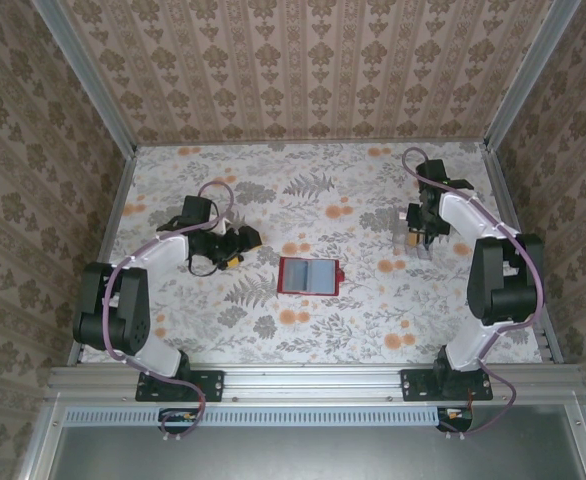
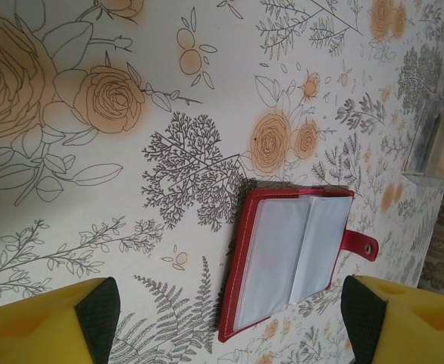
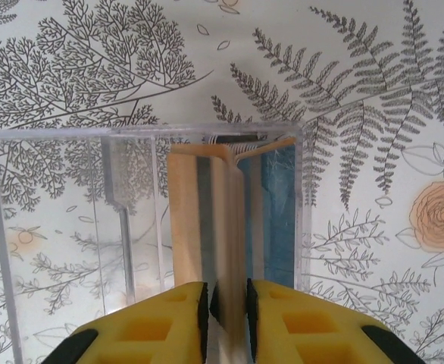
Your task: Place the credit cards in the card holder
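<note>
Pinching upright credit cards (image 3: 207, 220) at bottom centre of its wrist view, right tool (image 3: 228, 299) narrow, cards standing inside clear box (image 3: 70, 227). Left tool (image 2: 229, 307) wide, holding nothing. Card holder (image 1: 308, 276) lies open mid-frame on desk (image 1: 353, 200), well apart from box.

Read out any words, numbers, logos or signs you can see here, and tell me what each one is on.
No text can be read.
Red wallet: nothing printed on its red edge, strap or see-through pockets.
Cards in the clear box: the blue one has faint lighter marks, too blurred to read.
Table: flower and fern pattern, no lettering.
</note>
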